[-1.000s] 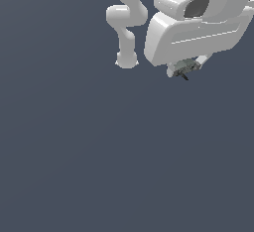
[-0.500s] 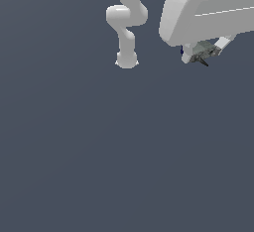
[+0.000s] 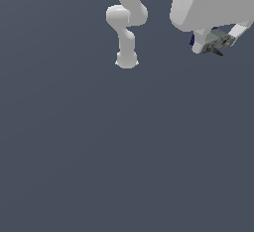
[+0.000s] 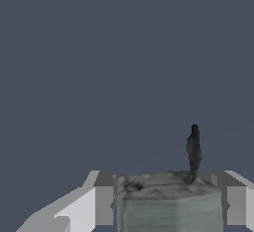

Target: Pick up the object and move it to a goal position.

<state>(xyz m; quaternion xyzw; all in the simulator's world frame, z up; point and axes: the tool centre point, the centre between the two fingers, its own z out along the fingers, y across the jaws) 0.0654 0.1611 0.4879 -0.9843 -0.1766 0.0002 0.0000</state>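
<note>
The object (image 3: 214,41) is a small grey and dark blue blocky item with a thin black tip, held high at the exterior view's upper right under the big white hand. My gripper (image 3: 213,40) is shut on it, one white finger (image 3: 237,30) showing on each side of it. In the wrist view the object (image 4: 168,201) is a grey block wedged between the two white fingers (image 4: 96,201), and its black tip (image 4: 193,149) sticks out past them. The gripper (image 4: 168,203) squeezes it from both sides.
The arm's white base and lower links (image 3: 127,25) stand at the back centre of the exterior view. A plain dark grey-blue floor (image 3: 124,151) fills everything else in both views.
The hand with the object has risen and shifted toward the exterior view's right, coming closer to the camera. The grip on the object is unchanged.
</note>
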